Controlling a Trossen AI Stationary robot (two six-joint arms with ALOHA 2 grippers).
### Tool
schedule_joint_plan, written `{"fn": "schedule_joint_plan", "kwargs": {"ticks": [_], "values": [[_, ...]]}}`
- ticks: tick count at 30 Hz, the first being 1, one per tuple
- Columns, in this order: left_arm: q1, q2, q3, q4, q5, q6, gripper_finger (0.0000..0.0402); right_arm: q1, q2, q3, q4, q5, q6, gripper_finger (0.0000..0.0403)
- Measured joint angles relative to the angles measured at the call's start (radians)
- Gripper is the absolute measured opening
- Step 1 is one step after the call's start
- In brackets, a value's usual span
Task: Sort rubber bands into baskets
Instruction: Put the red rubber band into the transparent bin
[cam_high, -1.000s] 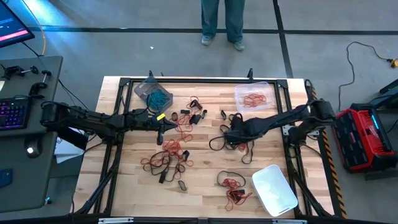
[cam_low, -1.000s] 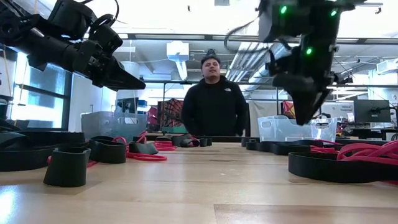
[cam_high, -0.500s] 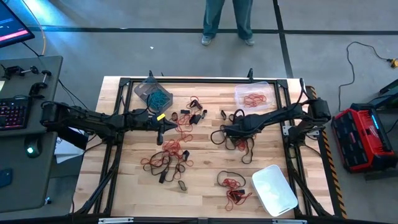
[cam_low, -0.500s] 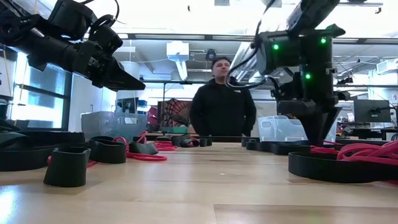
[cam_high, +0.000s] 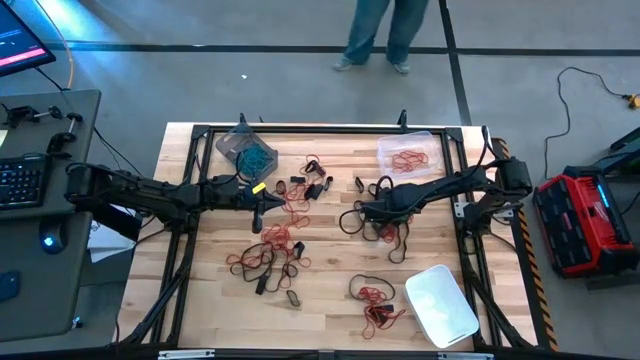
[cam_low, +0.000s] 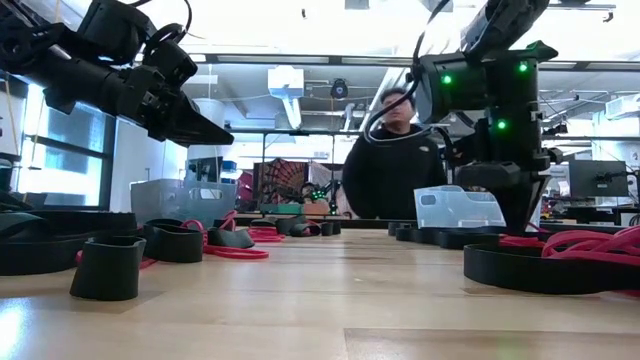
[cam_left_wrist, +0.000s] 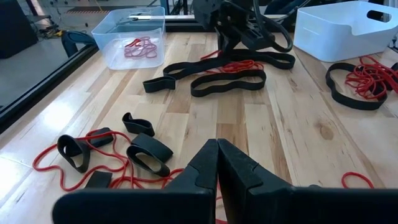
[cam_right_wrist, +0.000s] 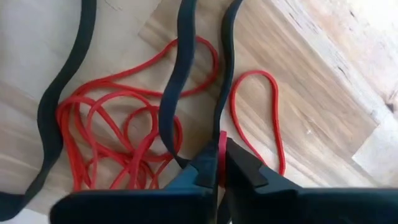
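Red and black rubber bands lie scattered over the wooden table (cam_high: 330, 300). My right gripper (cam_high: 365, 210) is down on a pile of long black bands (cam_high: 385, 228) and thin red bands (cam_right_wrist: 118, 124) at centre right. It is shut on a red band. My left gripper (cam_high: 258, 207) hovers shut and empty above red and black bands (cam_left_wrist: 106, 152) at centre left. The grey-tinted basket (cam_high: 244, 150) holds teal bands. The clear basket (cam_high: 405, 155) holds red bands. The whitish basket (cam_high: 440, 305) stands near right. My right gripper pinches a strand of a thin red band (cam_right_wrist: 222, 144) between its two fingertips. The fingers come from above, pointing down. The rest of the red band lies on the table. A black band (cam_right_wrist: 177, 93) runs right beside one finger; I cannot tell whether it is touched.
A person (cam_low: 395, 155) stands beyond the table's far edge. More red and black bands lie near the front (cam_high: 375, 300) and at the middle left (cam_high: 265, 255). A black frame (cam_high: 330, 130) runs round the table top. Bare wood shows at the near left.
My right gripper has gone down onto the pile of black and red bands and a little toward the table's right. The person behind the table has stepped toward the right.
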Motion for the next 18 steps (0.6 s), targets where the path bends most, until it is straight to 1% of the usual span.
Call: {"fn": "schedule_joint_plan", "kwargs": {"ticks": [2,6,9,13,18], "values": [[0.000,0.000,0.000,0.000,0.000,0.000,0.0000,0.000,-0.002,0.000,-0.011,0.000,-0.004,0.0011],[0.000,0.000,0.000,0.000,0.000,0.000,0.0000,0.009,-0.009,0.005,-0.042,0.000,-0.006,0.0002],[0.000,0.000,0.000,0.000,0.000,0.000,0.0000,0.029,-0.014,0.038,-0.089,0.009,-0.006,0.0003],[0.000,0.000,0.000,0.001,0.000,0.000,0.0000,0.061,-0.022,0.105,-0.160,0.045,-0.006,0.0002],[0.000,0.000,0.000,0.000,0.000,0.000,0.0000,0.096,-0.023,0.201,-0.254,0.122,-0.009,0.0001]]}}
